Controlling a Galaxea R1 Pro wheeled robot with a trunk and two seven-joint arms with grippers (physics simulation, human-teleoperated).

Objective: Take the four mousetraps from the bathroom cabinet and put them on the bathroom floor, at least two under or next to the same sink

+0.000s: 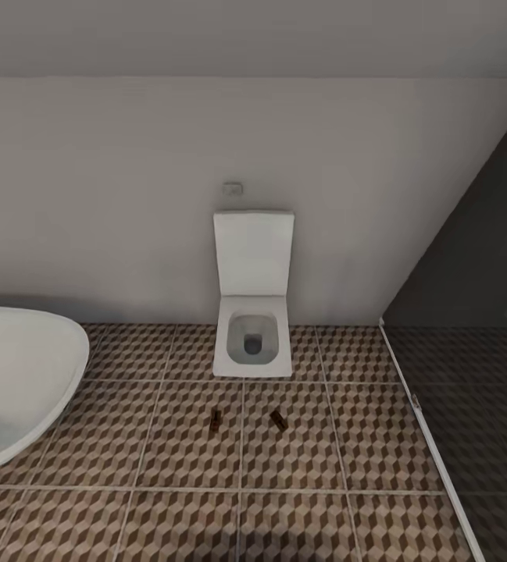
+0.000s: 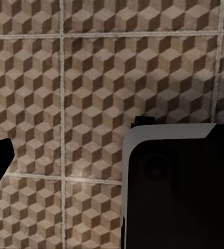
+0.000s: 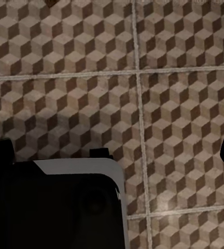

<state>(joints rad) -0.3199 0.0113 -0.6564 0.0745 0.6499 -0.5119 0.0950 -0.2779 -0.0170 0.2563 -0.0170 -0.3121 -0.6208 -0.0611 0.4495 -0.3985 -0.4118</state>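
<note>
Two mousetraps [image 1: 216,422] [image 1: 278,420] lie side by side, apart, on the cube-patterned bathroom floor [image 1: 183,460] just before the open white toilet [image 1: 252,336], bathtub [image 1: 19,375] at the floor's left edge; jaw states I cannot tell.

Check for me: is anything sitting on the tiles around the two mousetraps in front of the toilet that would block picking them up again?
Nothing visible does. The two mousetraps lie apart on open bathroom floor, short of the toilet. The bathtub is off to the left, the dark glass panel to the right. The sink is out of frame.
</note>
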